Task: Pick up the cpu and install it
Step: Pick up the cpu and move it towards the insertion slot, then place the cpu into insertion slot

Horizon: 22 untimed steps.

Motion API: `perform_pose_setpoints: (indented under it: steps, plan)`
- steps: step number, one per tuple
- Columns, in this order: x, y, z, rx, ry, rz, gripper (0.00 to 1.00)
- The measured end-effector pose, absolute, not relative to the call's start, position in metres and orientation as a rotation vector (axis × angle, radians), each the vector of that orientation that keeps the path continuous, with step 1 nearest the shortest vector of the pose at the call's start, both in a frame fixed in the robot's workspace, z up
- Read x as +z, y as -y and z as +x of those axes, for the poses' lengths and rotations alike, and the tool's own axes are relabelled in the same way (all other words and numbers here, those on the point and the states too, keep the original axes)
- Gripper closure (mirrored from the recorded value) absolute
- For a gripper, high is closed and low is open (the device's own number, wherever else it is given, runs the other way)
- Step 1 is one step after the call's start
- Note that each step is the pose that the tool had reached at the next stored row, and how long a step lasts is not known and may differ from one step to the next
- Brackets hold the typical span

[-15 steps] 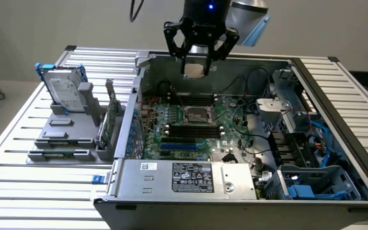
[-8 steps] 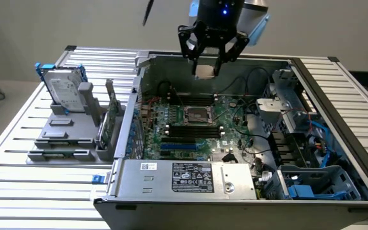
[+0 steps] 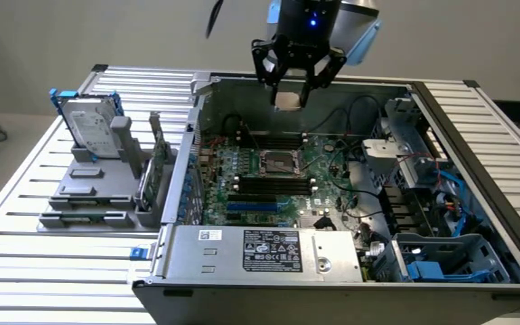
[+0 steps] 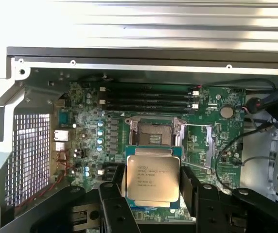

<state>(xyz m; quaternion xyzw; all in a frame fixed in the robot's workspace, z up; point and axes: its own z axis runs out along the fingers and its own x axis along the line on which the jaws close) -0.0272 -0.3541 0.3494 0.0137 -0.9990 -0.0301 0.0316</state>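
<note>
The gripper [image 3: 291, 100], fingers closed on the cpu [image 4: 152, 180], hangs above the open, apparently empty motherboard socket [image 4: 154, 132]: pickup done, installation not yet made.

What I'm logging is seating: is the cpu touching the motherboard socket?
Apart. The exterior view shows the cpu clamped in the tool, hanging well above the empty socket with open space between.

cpu [image 4: 152, 181] in gripper [image 3: 290, 100], above socket [image 3: 276, 162] on motherboard [image 3: 321, 161], motherboard in case [image 3: 242, 301]
</note>
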Motion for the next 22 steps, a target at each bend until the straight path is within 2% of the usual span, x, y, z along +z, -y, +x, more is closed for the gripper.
perform_pose_setpoints:
  steps: [22]
  plan:
    - [0.3463, 0.3533, -0.0271, -0.091, 3.068, 0.04, 0.45]
